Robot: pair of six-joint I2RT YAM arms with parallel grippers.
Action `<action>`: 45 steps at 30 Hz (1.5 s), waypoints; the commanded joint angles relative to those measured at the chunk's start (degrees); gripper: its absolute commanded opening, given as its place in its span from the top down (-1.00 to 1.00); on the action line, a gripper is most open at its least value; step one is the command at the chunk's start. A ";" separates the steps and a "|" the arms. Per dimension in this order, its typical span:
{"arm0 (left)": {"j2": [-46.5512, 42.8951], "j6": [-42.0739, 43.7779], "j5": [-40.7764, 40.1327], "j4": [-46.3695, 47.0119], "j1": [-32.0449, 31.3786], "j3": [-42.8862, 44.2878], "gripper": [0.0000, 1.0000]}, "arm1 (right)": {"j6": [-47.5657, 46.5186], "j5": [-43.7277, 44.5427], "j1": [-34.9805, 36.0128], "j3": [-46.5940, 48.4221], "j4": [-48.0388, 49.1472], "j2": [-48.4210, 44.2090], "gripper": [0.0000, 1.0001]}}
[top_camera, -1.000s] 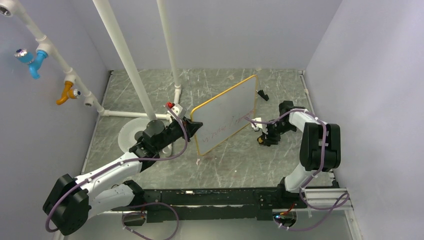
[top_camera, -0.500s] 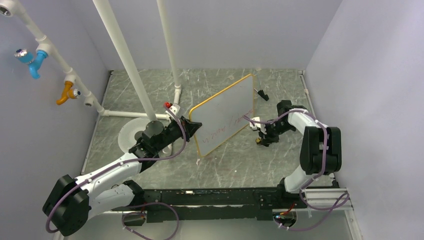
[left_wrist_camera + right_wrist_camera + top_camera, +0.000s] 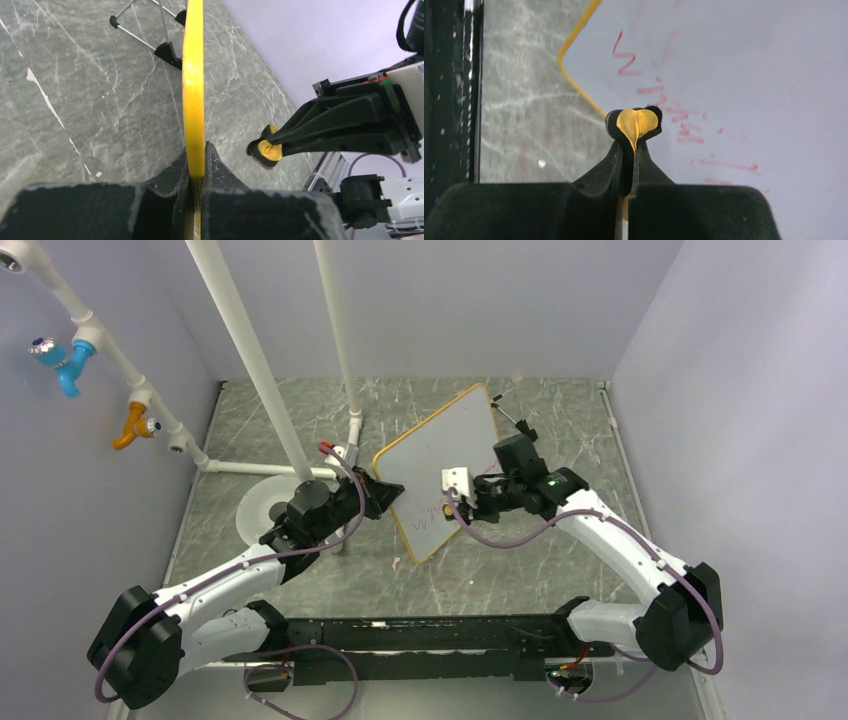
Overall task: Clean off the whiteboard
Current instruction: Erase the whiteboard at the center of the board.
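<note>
Right hand (image 3: pixel 626 150) is pinched tight on a little yellow-and-black eraser pad (image 3: pixel 636 122), and the pad sits just off the face of the whiteboard (image 3: pixel 749 75), with no contact I can make out! Left hand (image 3: pixel 195 172) is clamped on the yellow frame, holding the board tilted up over the middle of the table (image 3: pixel 500 570). Red scrawl (image 3: pixel 664 100) covers the near part, so by my read nearly all the wiping is left.

The whiteboard (image 3: pixel 440 455) has its left edge in the left gripper (image 3: pixel 388 492). The right gripper (image 3: pixel 465 508), a pad (image 3: pixel 636 122) in its fingers, is just in front of the board.
</note>
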 commanded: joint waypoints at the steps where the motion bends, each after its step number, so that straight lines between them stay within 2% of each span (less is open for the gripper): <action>1: -0.14 -6.31 0.47 -1.52 -0.20 0.92 1.00 | 15.00 9.96 8.13 0.77 15.87 2.44 1.00; 9: -0.08 -9.20 0.19 -2.37 -0.20 1.38 1.00 | 18.78 18.15 16.36 -3.46 24.22 3.70 1.00; 15: -0.51 -9.56 -0.14 -3.10 -0.13 1.95 1.00 | 12.12 16.43 22.54 -5.96 19.33 5.06 1.00; 20: -1.38 -9.17 -0.41 -3.37 -0.18 1.79 1.00 | 9.25 20.73 22.67 -9.18 19.21 2.53 1.00; 27: 0.02 -9.37 2.12 -1.23 -0.17 1.54 1.00 | 17.47 34.02 20.03 -8.51 29.55 3.67 1.00; 31: 0.90 -9.03 3.58 -1.06 -0.20 2.00 1.00 | 18.43 31.82 21.09 -7.25 29.60 4.25 1.00; 35: 1.62 -8.94 4.23 -1.14 -0.15 2.62 1.00 | 16.08 28.13 26.18 -6.39 27.43 4.83 1.00; 39: 2.27 -8.94 5.05 -1.31 -0.18 3.02 1.00 | 14.95 28.50 29.72 -4.96 26.35 6.20 1.00; 42: 2.39 -8.87 5.55 -1.58 -0.22 3.29 1.00 | 17.35 34.19 30.08 -4.01 29.23 6.92 1.00; 45: 2.18 -8.63 5.99 -2.25 -0.19 3.56 1.00 | 20.62 42.27 26.56 -2.32 33.50 7.44 1.00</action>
